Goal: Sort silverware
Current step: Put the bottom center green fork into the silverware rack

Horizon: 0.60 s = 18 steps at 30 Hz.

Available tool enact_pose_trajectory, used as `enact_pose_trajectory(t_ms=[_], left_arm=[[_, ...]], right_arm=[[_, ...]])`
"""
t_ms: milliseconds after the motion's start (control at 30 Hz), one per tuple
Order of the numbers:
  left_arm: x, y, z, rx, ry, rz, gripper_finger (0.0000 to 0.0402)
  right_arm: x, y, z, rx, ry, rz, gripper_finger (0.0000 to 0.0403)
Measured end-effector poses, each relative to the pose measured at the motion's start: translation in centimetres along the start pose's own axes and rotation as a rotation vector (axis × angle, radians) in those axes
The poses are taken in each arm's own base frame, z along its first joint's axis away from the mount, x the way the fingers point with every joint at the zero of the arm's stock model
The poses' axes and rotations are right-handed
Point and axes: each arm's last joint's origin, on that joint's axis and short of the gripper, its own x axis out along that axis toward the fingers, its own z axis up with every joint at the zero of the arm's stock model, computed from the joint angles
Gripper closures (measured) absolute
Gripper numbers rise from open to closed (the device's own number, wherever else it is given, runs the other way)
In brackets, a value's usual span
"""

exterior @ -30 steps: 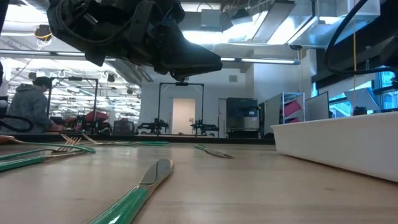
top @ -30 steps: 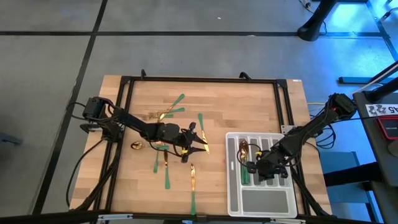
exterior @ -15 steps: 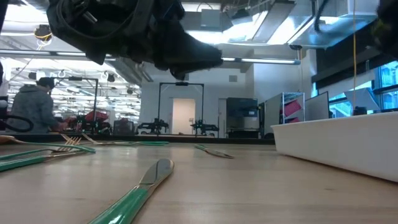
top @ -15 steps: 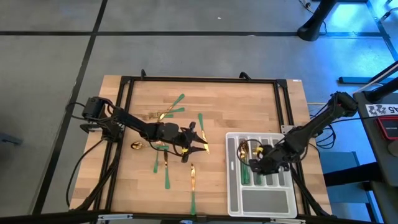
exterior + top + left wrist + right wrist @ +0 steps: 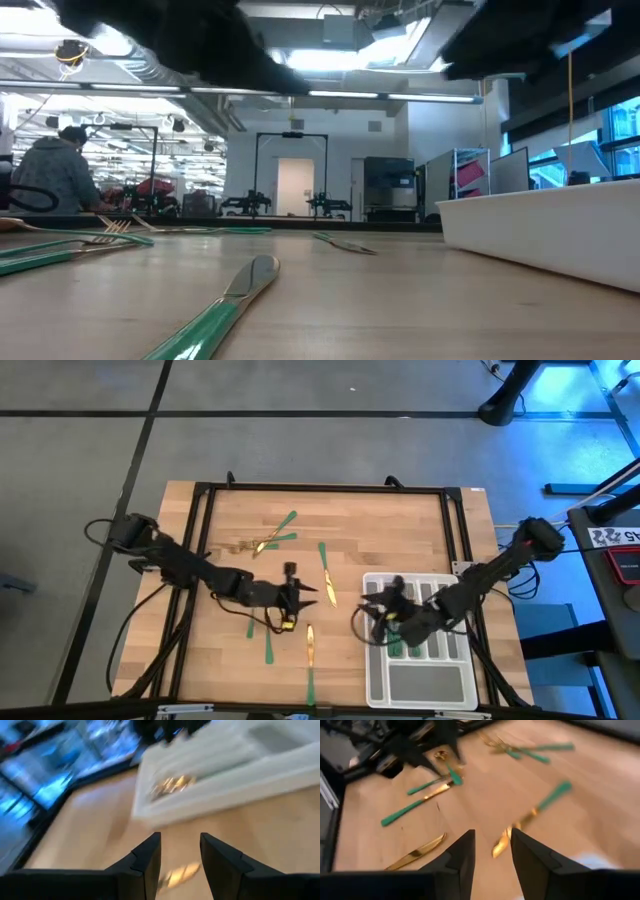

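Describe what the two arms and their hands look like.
Both arms are dark, slim and jointed, with black cables looping off them near the table's edges. The left hand and the right hand each end in two flat, dark, angular fingers. No markings are legible.

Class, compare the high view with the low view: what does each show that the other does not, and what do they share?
Only the high view shows both arms whole, the left end effector over the loose cutlery, the right end effector at the tray's edge, and the cutlery in the tray's slots. Only the low view shows the room behind, with a seated person. Both show the wooden table, the white tray and a green-handled knife.
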Motion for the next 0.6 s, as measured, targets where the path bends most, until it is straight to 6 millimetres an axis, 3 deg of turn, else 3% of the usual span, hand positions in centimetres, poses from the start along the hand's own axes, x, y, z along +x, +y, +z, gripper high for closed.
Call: enact_pose_trajectory(t_ms=[133, 300, 433, 600], left_arm=[[-2.6, 0.1, -1.1, -0.180, 0.237, 0.060, 0.0274], [-6.0, 0.9, -3.2, -0.543, 0.516, 0.176, 0.0274], [-7.9, 0.5, -4.8, -0.655, 0.656, 0.284, 0.0274], [-9.0, -1.4, -5.8, -0.859, 0.643, 0.294, 0.0274]], right_arm=[[3.6, 0.8, -1.0, -0.159, -0.029, -0.006, 0.0276], [7.2, -0.7, -1.2, -0.202, 0.017, -0.058, 0.0276], [8.5, -1.7, -0.5, -0.114, 0.097, 0.026, 0.0276], [9.0, -2.1, -0.4, -0.025, 0.191, 0.136, 0.0268]])
